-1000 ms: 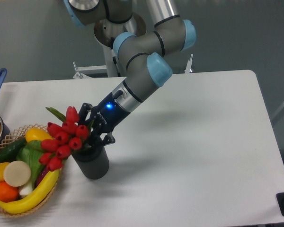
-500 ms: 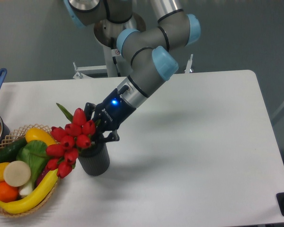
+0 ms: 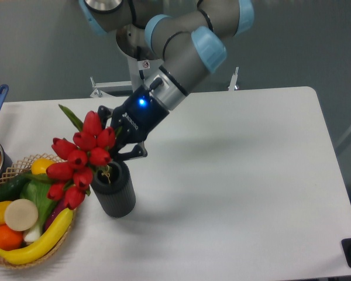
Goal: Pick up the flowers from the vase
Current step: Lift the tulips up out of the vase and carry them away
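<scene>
Arm raised and swung back vs 0.5 s ago, wrist higher above table (image 3: 240,175). Gripper (image 3: 118,140) lifted w/ it, fingers (image 3: 131,154) closed on stems of flowers (image 3: 79,161), just under the buds; exact gap hidden by leaves, but clamped on bunch. Flowers up a good bit vs before: buds fanning out left of and below fingers, over basket (image 3: 14,257) edge. Stem ends apparently just at or barely inside vase mouth, can't tell if fully clear. Vase (image 3: 116,190) below fingers, upright, not dragged along. Extraction nearly done, prob. a bit more lift needed.
</scene>
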{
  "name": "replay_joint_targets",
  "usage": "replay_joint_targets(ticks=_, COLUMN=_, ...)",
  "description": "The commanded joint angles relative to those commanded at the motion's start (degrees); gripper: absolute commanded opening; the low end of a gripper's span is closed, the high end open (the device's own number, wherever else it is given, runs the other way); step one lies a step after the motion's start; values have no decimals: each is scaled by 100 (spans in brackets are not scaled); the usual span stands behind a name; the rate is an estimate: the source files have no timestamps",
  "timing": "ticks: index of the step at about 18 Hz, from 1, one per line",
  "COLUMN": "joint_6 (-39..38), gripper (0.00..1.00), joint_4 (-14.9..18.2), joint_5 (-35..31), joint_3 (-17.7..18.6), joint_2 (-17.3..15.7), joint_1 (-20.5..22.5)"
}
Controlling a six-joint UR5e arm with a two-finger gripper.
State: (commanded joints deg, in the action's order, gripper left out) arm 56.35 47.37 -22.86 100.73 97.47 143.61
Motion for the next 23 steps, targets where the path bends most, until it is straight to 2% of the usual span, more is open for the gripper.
replay_joint_targets(ticks=9, joint_6=-168, gripper=0, joint_4=0, joint_5=9, joint_3=-642, joint_2=-18, joint_1=316)
replay_joint_targets(ticks=13, joint_6=-168, gripper=0, joint_4=0, joint_5=9, joint_3=-756, joint_2=-88, joint_1=518)
replay_joint_targets(ticks=17, joint_6=-107, gripper=0, joint_4=-9, joint_5=-122, joint_3=-783, joint_2=-158, joint_1=922)
replay_joint_targets(ticks=20, joint_6=95, gripper=0, joint_4=-35, joint_5=-630, joint_3=-774, joint_2=-185, joint_1=1221)
replay_joint_targets(ticks=23, joint_6=289, gripper=0, joint_4=-18, joint_5=-1560, joint_3=-730, joint_2=-115, joint_1=1248)
